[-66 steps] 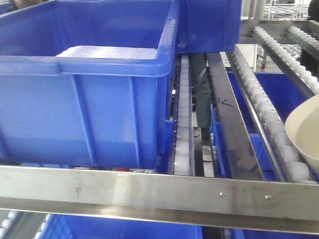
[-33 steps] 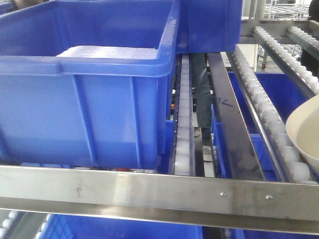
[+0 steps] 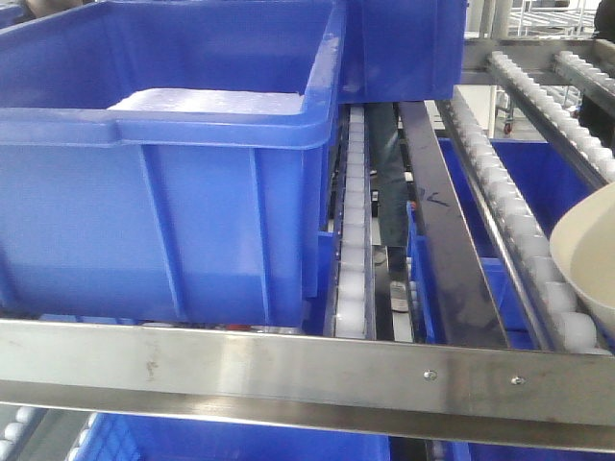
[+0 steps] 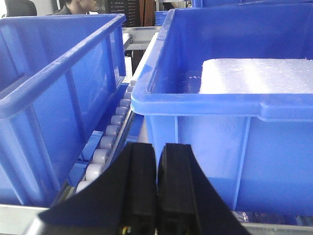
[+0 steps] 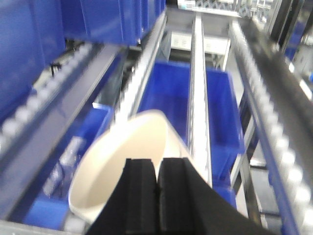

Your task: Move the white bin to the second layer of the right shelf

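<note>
The white bin (image 3: 588, 259) shows at the right edge of the front view, tilted, over a roller track (image 3: 509, 206) of the shelf level behind the steel front bar (image 3: 288, 370). In the right wrist view my right gripper (image 5: 157, 166) is shut on the near wall of the bin (image 5: 122, 152), one finger inside and one outside. My left gripper (image 4: 156, 152) is shut and empty, low in front of the gap between two blue crates. Neither gripper shows in the front view.
A large blue crate (image 3: 163, 192) holding a white slab (image 3: 207, 99) fills the left of the shelf level; it also shows in the left wrist view (image 4: 234, 122), beside another blue crate (image 4: 44, 98). More blue crates (image 5: 171, 88) sit on the level below.
</note>
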